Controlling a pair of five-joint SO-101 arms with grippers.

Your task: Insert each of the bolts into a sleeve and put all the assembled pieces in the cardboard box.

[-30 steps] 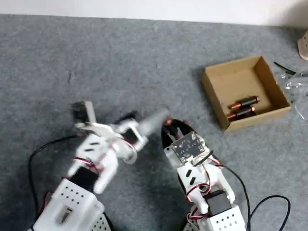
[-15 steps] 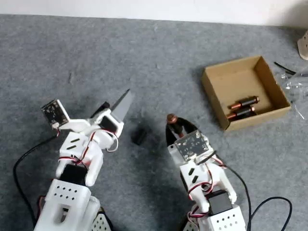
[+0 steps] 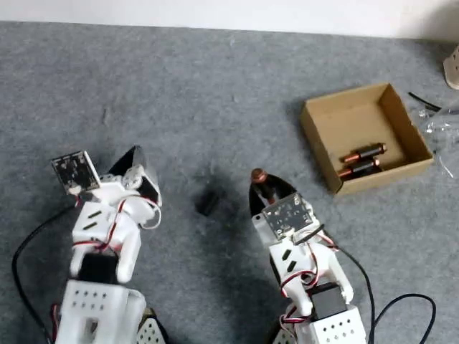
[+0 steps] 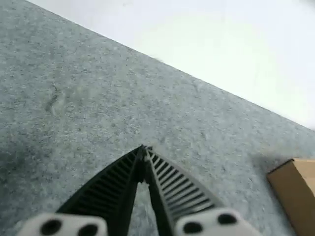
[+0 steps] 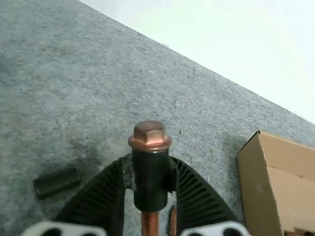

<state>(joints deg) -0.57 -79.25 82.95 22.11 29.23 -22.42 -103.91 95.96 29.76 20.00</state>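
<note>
Two grippers are showing: the left gripper (image 4: pixel 143 157) and the right gripper (image 3: pixel 267 192). One cardboard box (image 3: pixel 351 122) is sitting on the one grey mat (image 3: pixel 179 86). Four bolts are showing, three wearing a sleeve: a first bolt (image 3: pixel 363 152) and a second bolt (image 3: pixel 360 169) are lying in the box, a third bolt (image 5: pixel 149 136) is sitting in the right gripper, and a fourth, bare bolt is lying on the mat. One spare sleeve (image 3: pixel 208 203) is lying loose, making four sleeves.

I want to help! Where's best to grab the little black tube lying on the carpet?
I'd pinch the black sleeve around its middle, coming straight down from above. It lies flat on its side, so its long round sides are free.
</note>
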